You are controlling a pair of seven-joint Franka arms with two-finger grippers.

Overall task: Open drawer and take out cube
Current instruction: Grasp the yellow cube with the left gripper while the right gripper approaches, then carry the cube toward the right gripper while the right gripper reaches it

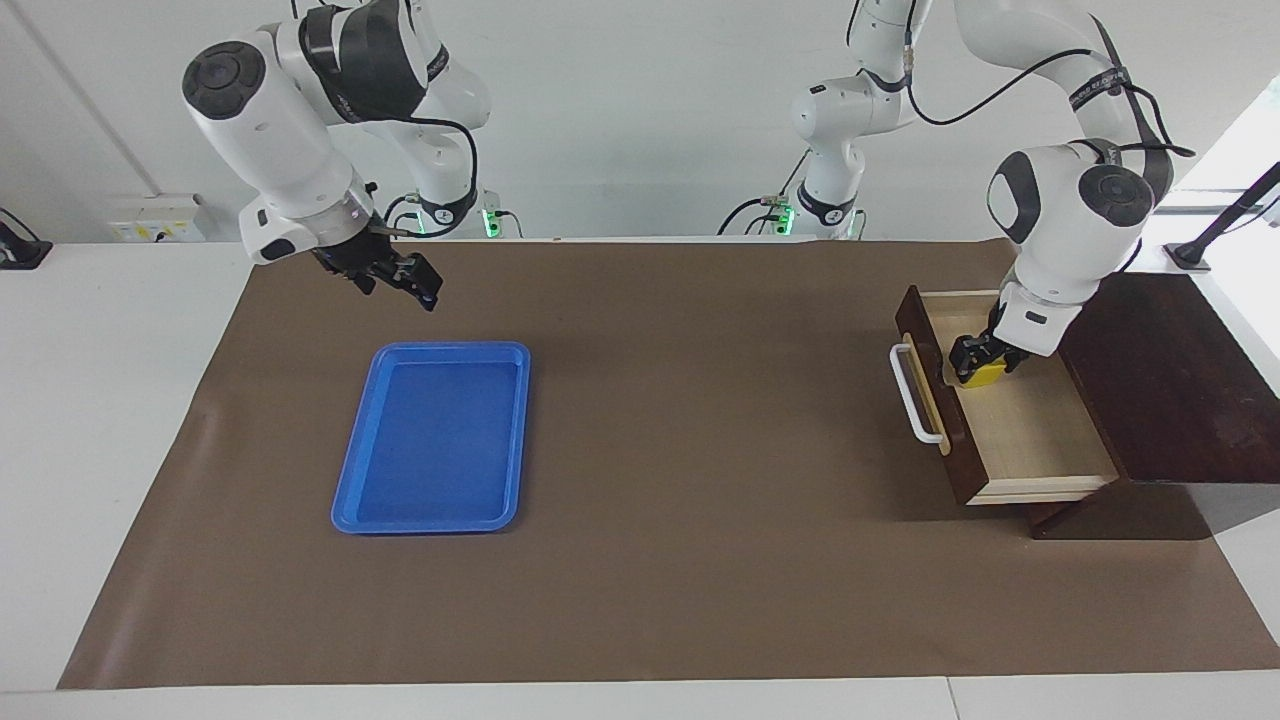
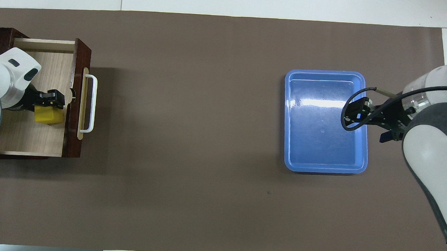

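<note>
Down inside the drawer (image 1: 1030, 430), the left end effector (image 1: 978, 362) sits on top of the cube (image 1: 984, 375), its fingers down along two sides of the cube; whether they already press on it I cannot tell. That cube is yellow and lies on the drawer's pale floor, close to the drawer's front panel and toward the end of the drawer nearer to the robots. In the overhead view the same end effector (image 2: 51, 99) covers the edge of the cube (image 2: 49, 115) farther from the robots. Pulled well out of its dark wooden box (image 1: 1175, 385), the drawer has a white handle (image 1: 915, 395) on its front. From the drawer, the right end effector (image 1: 400, 279) is well apart, up in the air with its fingers spread, over a blue tray (image 1: 432, 437). The tray lies flat on the mat, toward the right arm's end of the desk (image 1: 110, 400).
</note>
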